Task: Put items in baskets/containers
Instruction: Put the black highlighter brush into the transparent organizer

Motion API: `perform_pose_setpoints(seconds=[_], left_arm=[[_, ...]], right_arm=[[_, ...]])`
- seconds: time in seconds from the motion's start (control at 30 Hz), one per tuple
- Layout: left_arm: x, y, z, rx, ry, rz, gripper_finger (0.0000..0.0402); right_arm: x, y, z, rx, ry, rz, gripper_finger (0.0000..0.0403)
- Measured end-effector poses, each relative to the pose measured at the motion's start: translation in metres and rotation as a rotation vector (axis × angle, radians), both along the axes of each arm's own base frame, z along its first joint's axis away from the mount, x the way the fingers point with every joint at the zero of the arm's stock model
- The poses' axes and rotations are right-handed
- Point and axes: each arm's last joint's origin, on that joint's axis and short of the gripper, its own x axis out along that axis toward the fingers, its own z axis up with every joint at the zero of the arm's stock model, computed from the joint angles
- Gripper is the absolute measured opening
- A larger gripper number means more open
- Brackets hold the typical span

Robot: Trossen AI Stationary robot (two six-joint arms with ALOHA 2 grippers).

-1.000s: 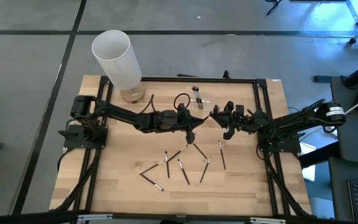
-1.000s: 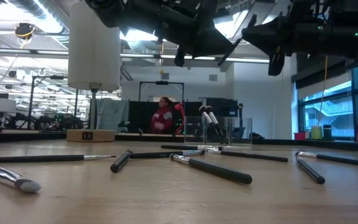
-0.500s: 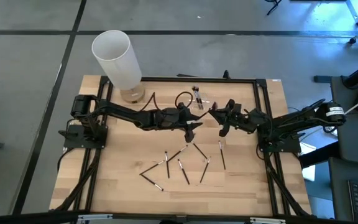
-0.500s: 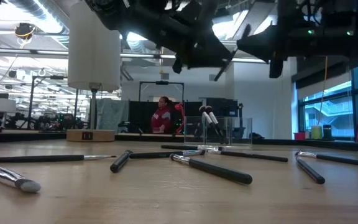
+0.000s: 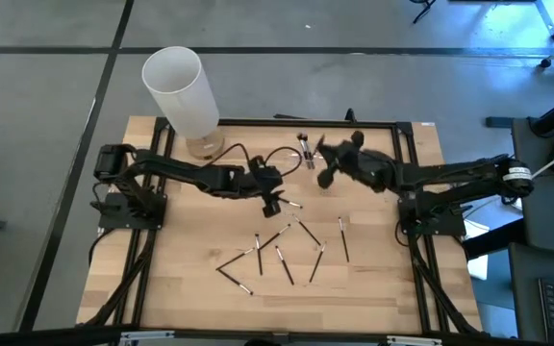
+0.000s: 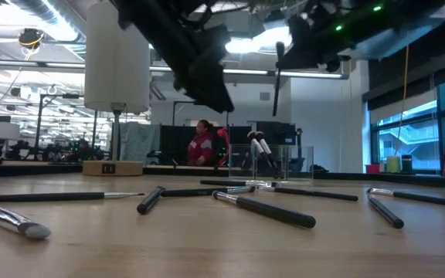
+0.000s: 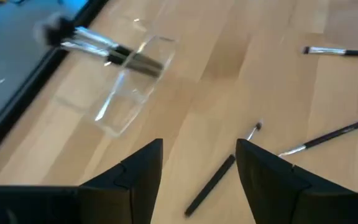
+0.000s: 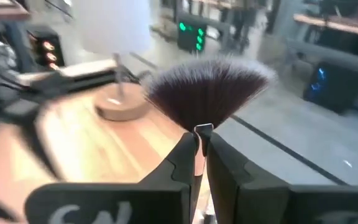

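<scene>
The right pincer point(image 5: 327, 165) hangs over the far middle of the pale wooden desk point(image 5: 190, 279), closed tight on a thin black-handled brush with a fanned brownish head point(image 8: 209, 92). In the right wrist view the fan stands up out of the narrow slot between the two fingers, so the handle points down, which suits lowering it handle-first into a compartment. The small clear plastic organizer point(image 7: 118, 93) sits just below and beside that pincer at the far edge, with a couple of silver-ferruled brushes point(image 6: 259, 147) leaning in it.

The left pincer point(image 7: 199, 163) is half open with nothing between its fingers, hovering left of the organizer and above the desk's middle; judging by that, it is free to go for another brush. The remaining loose black makeup brushes point(image 5: 282, 255) lie scattered flat on the near half, well apart from the organizer.

The high view gives the layout but barely shows the transparent organizer. The low view shows its walls and the brushes inside leaning. Only the right wrist view shows which brush is held. The tall white cylinder point(image 5: 181, 91) stands at the far left corner, with a person in red point(image 6: 202, 145) in the room beyond.
</scene>
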Motion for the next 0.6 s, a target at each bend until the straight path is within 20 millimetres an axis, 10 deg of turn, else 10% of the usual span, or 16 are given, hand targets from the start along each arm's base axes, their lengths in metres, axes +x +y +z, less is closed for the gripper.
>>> perform_pose_setpoints(seconds=[0.27,0.6], left_arm=[[-0.013,-0.012,0.014,-0.001,0.018,-0.021,0.0198],[-0.016,-0.015,0.001,0.008,0.125,-0.033,0.0198]], right_arm=[[0.019,-0.061,-0.010,0.200,0.134,0.001,0.0031],[0.041,-0.086,-0.027,0.325,0.234,0.010,0.0041]])
